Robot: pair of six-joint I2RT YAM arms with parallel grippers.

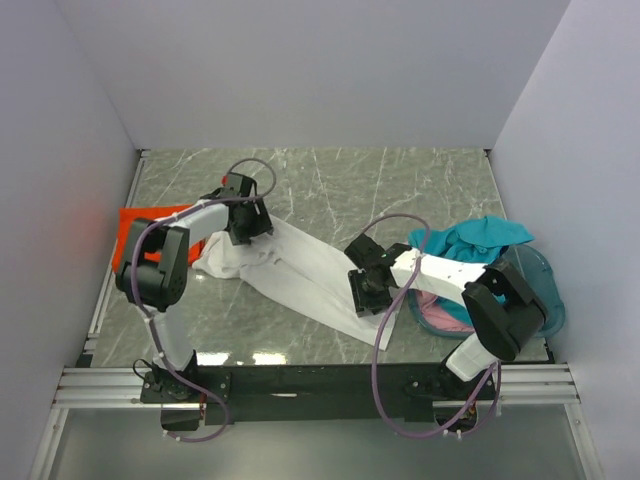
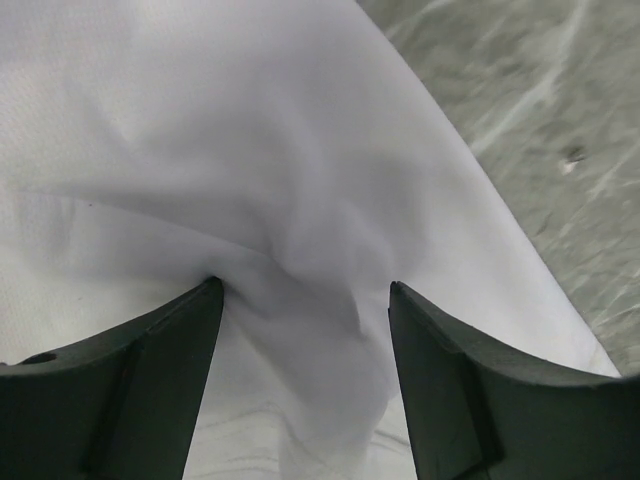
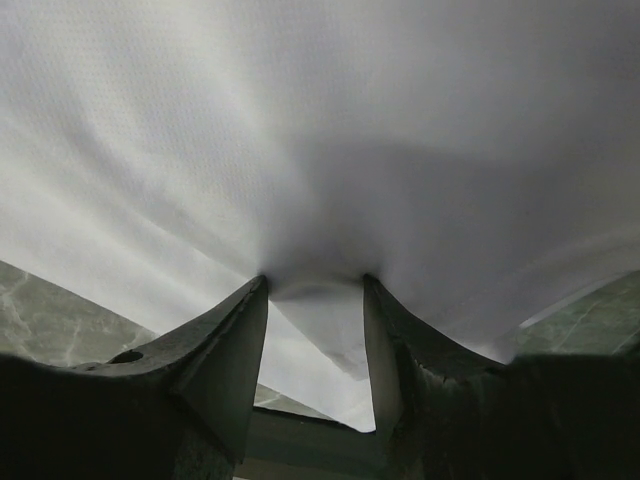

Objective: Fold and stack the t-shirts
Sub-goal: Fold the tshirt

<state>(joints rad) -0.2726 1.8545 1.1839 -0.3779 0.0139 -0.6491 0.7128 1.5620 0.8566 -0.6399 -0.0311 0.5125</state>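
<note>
A white t-shirt (image 1: 312,272) lies in a long diagonal band across the marble table. My left gripper (image 1: 248,228) is at its upper left end. In the left wrist view the left gripper (image 2: 305,285) stands open, tips pressed into the white cloth (image 2: 250,150), with a soft fold bulging between the jaws. My right gripper (image 1: 368,292) is at the lower right end. The right gripper (image 3: 315,280) is open too, its tips against the white fabric (image 3: 330,130), with creases radiating from them. An orange t-shirt (image 1: 135,228) lies at the far left.
A translucent teal basket (image 1: 548,300) sits at the right edge under the right arm. A teal t-shirt (image 1: 478,240) is draped over its rim and a pink one (image 1: 437,305) shows inside. White walls close in the table on three sides.
</note>
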